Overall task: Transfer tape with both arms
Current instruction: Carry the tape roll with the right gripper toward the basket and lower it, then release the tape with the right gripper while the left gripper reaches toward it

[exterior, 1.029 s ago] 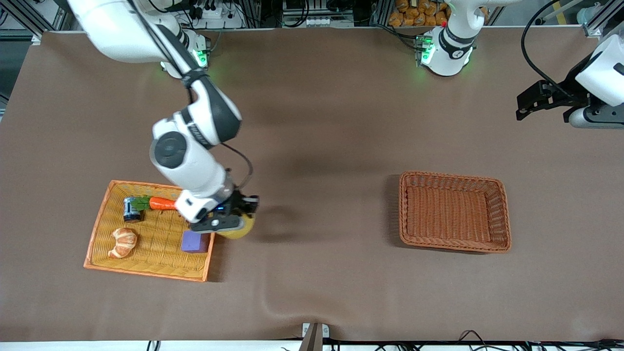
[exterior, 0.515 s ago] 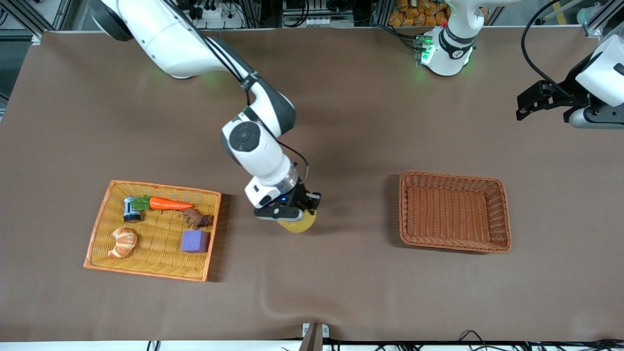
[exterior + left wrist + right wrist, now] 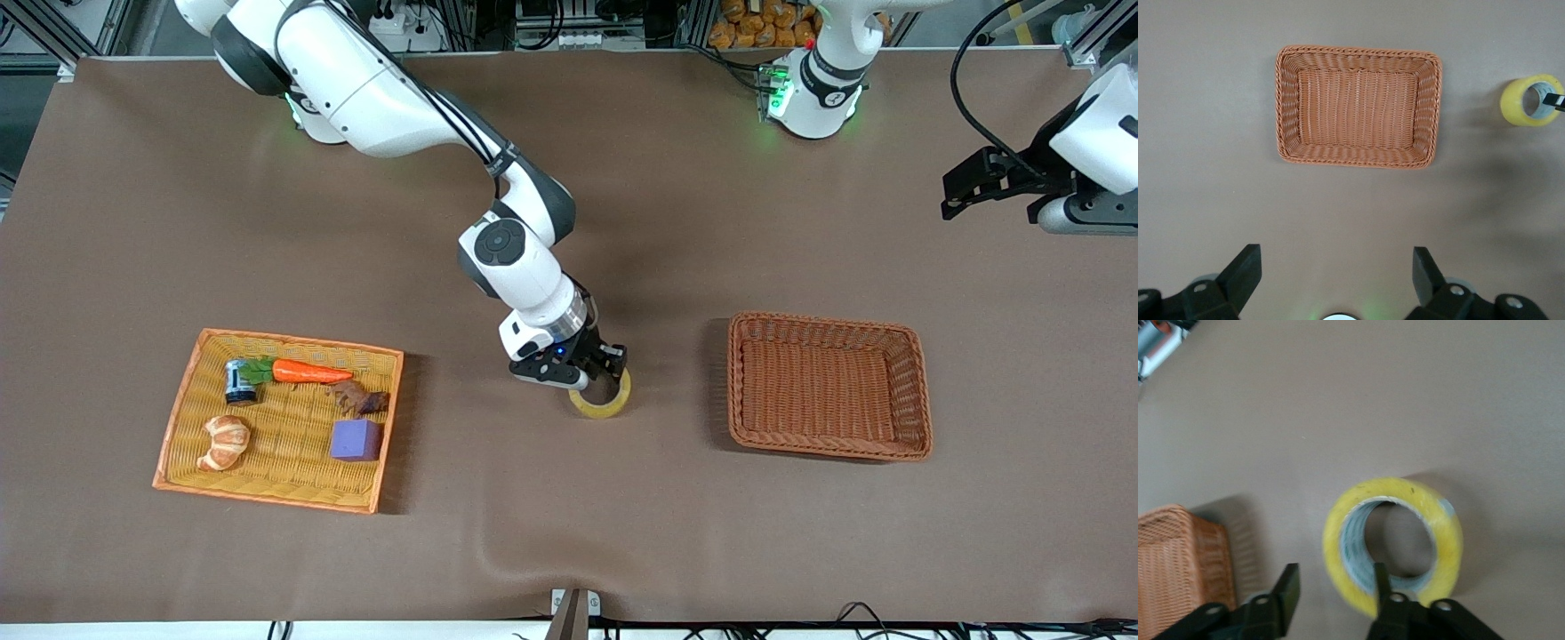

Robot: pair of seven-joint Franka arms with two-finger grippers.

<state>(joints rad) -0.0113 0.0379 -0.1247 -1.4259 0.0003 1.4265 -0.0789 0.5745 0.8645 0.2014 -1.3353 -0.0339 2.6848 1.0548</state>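
The tape (image 3: pixel 597 412), a yellowish ring with a grey-white core, lies flat on the brown table between the two baskets. My right gripper (image 3: pixel 597 378) is low over it and open. In the right wrist view one finger (image 3: pixel 1381 583) is inside the ring and the other stands outside, with the tape's (image 3: pixel 1445 527) wall loose between them around my right gripper (image 3: pixel 1335 587). My left gripper (image 3: pixel 965 191) waits high over the left arm's end of the table, open and empty (image 3: pixel 1336 280). The tape also shows in the left wrist view (image 3: pixel 1513 107).
An empty brown wicker basket (image 3: pixel 827 322) stands beside the tape toward the left arm's end; it also shows in both wrist views (image 3: pixel 1288 107) (image 3: pixel 1178 553). An orange tray (image 3: pixel 267 500) toward the right arm's end holds a carrot, croissant, purple block and small jar.
My right arm carried the tape from the tray's edge to the middle of the table and set it down. Its fingers have opened off the tape. The left arm has not moved.
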